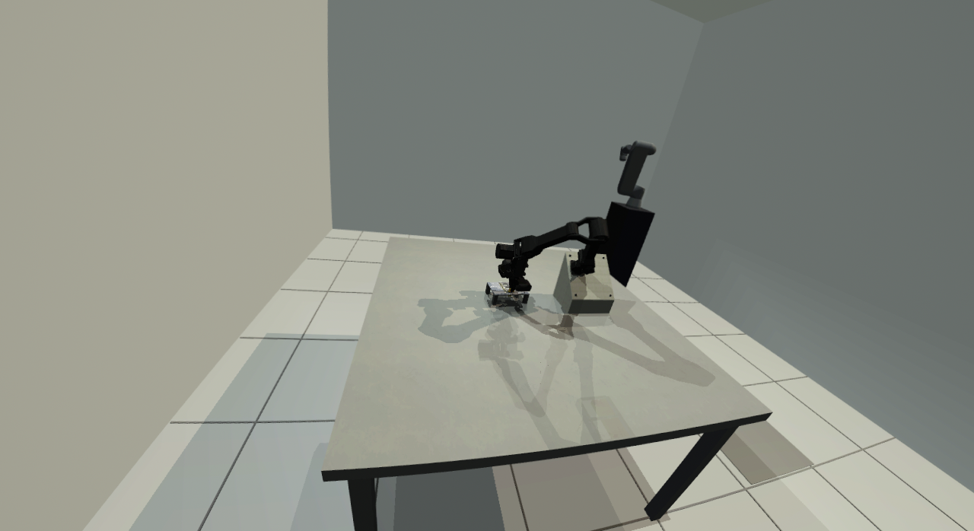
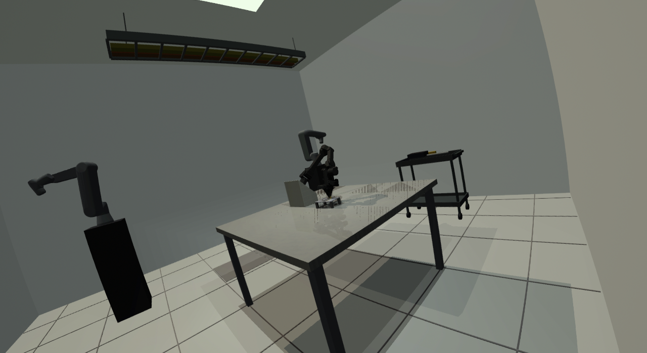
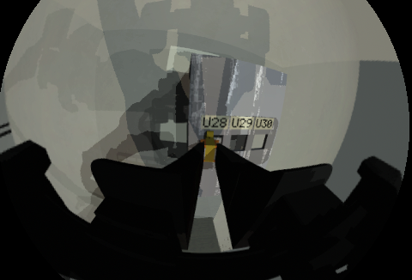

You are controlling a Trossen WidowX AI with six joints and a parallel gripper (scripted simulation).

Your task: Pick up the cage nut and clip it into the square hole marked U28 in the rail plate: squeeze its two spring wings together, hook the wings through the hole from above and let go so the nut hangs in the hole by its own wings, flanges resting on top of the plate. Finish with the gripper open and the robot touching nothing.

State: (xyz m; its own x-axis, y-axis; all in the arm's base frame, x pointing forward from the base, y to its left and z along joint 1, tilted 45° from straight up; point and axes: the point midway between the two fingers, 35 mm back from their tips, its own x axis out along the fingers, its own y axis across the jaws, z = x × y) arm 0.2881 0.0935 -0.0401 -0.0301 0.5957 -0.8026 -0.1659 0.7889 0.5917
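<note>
The gripper grasps the yellow nut, which covers part of the hole under "U28". From the nut, labels "U28", "U29" and "U30" run from twelve to two o'clock on the metal plate. The table lies beneath.

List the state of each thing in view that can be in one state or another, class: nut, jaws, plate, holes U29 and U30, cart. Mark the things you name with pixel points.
Nut (image 3: 209, 152): gripped, at the U28 hole; whether clipped, cannot tell.
Jaws: shut on the nut.
Plate (image 3: 270, 95): raised on legs above the table (image 1: 435, 392) (image 2: 280, 237).
U29 hole: unfilled.
U30 hole: unfilled.
Cart (image 2: 453, 179): standing on its wheels, loaded on top.
</note>
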